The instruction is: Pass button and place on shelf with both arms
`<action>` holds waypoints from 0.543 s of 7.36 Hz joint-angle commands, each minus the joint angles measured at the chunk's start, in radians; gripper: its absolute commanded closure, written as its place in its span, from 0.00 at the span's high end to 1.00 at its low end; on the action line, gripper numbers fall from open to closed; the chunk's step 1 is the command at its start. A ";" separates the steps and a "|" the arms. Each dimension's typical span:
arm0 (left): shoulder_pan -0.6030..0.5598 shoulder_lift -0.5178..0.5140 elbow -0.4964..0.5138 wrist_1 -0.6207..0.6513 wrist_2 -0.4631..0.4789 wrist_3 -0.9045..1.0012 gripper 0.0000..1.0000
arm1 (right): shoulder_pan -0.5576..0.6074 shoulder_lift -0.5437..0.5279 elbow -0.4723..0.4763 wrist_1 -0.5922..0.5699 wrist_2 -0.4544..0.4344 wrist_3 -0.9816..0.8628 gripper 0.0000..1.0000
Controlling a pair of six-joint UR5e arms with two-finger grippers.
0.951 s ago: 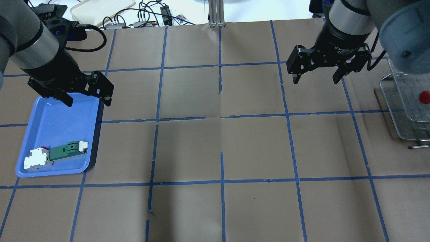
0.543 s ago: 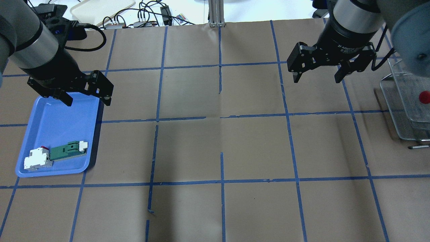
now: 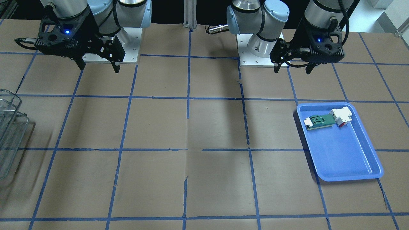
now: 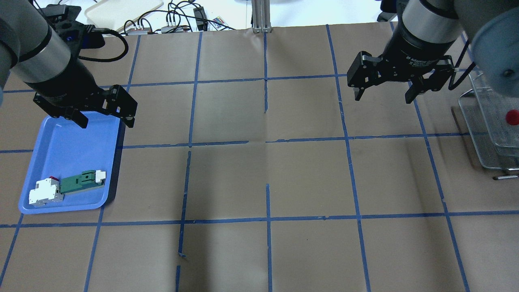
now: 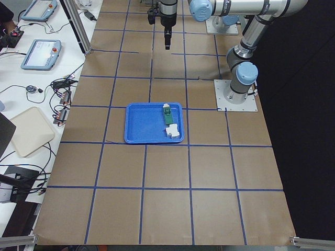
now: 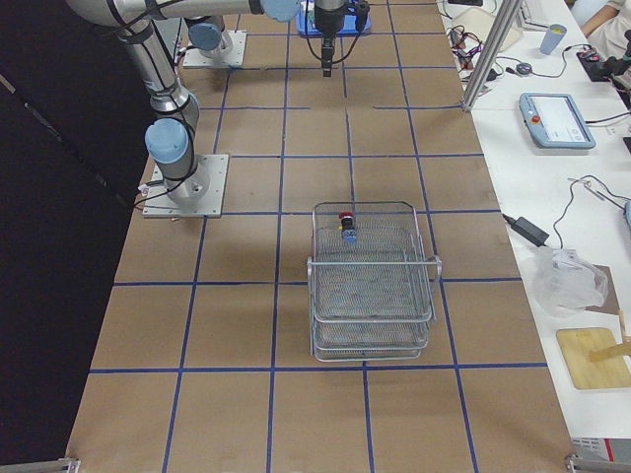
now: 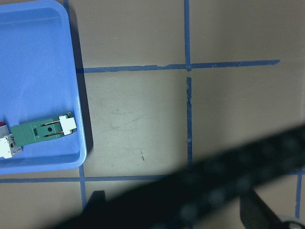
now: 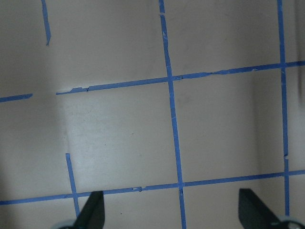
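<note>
The button [image 4: 512, 117], with its red cap, sits on the top tier of the wire-mesh shelf [image 4: 482, 134] at the table's right edge. It also shows in the exterior right view [image 6: 346, 219] on the shelf [image 6: 373, 286]. My right gripper [image 4: 382, 99] is open and empty, hovering left of the shelf and apart from it. My left gripper [image 4: 106, 121] is open and empty above the table to the right of the blue tray [image 4: 69, 138]. In the front-facing view the right gripper [image 3: 99, 68] and the left gripper [image 3: 292, 70] both hang open.
The tray holds a green-and-white flat part [image 4: 83, 181] and a white block with a red end [image 4: 44, 194] at its near end. Cables and a beige tray [image 4: 121, 12] lie beyond the table's far edge. Brown paper with blue tape lines covers the table.
My right wrist has shifted slightly to the right and turned a little, still open. My left arm, the button and the tray's parts have not moved.
</note>
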 commanded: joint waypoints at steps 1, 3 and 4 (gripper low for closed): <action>0.000 0.000 -0.003 0.000 -0.003 0.000 1.00 | 0.000 0.003 0.012 0.007 -0.001 0.002 1.00; 0.000 0.000 -0.003 0.000 -0.001 0.002 1.00 | 0.000 0.001 0.018 -0.004 -0.002 0.002 1.00; 0.000 0.000 -0.003 0.000 0.000 0.002 1.00 | 0.000 0.003 0.018 -0.004 -0.002 0.002 1.00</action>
